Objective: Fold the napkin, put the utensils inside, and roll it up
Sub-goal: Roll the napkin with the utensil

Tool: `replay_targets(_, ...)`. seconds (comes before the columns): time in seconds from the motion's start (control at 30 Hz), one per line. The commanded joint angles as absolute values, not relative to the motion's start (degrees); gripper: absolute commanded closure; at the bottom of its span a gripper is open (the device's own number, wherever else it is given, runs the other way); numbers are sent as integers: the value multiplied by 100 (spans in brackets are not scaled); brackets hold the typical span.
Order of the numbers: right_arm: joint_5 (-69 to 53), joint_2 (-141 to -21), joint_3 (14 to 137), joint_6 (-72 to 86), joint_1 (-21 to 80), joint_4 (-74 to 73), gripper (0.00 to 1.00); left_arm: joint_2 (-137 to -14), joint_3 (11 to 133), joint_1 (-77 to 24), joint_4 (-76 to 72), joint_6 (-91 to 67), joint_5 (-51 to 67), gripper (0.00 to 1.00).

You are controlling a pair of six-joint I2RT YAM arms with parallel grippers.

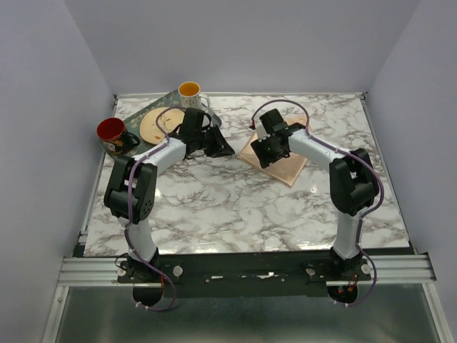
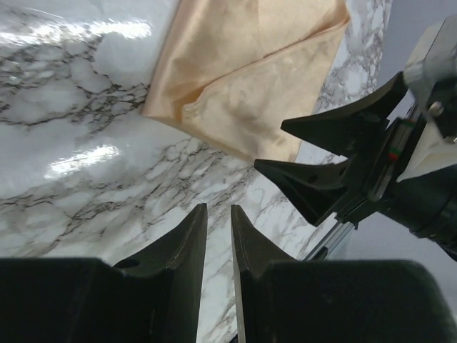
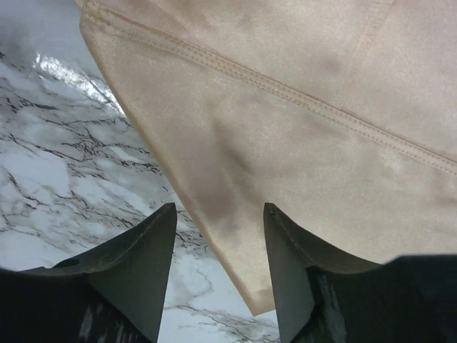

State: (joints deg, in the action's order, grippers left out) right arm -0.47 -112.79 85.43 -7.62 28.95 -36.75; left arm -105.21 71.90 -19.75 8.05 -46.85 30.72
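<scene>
The peach napkin [image 1: 289,166] lies folded on the marble table, right of centre; it also shows in the left wrist view [image 2: 235,78] and the right wrist view [image 3: 300,107]. My right gripper [image 1: 263,151] is open and hovers over the napkin's near-left corner [image 3: 220,207], with the cloth edge below the gap and nothing held. It also shows in the left wrist view [image 2: 269,146]. My left gripper [image 1: 227,150] is just left of the napkin. Its jaws [image 2: 219,207] stand a narrow gap apart and empty. The utensils are not visible.
A cream floral plate [image 1: 153,125] sits at the back left on a dark green mat [image 1: 163,100], partly hidden by my left arm. A red mug [image 1: 112,131] and a yellow mug [image 1: 189,90] stand beside it.
</scene>
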Motion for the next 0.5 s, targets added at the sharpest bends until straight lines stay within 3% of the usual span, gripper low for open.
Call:
replay_targets(0.0,-703,-10890,8288,-18,2506,-3437,51,-10564,7338,-2381,615,-4816,3234,73)
replay_targets(0.07,-912,-10942,8244,-18,2322,-3419,62,-10678,7427,-2601,563,-4886,3226,76)
replay_targets(0.1,-1001,-10968,8227,148,2259,-3402,76,-10722,7435,-2662,519,-4982,3226,76)
replay_targets(0.2,-1107,-11188,8358,80,2180,-3489,93,-10845,7479,-2865,475,-5027,3164,79)
replay_targets(0.3,-1116,-11443,8437,44,2171,-3542,99,-10907,7453,-3067,492,-5010,3112,81)
replay_targets(0.47,-1239,-11575,8490,44,2136,-3525,99,-10977,7278,-3305,589,-4948,2971,85)
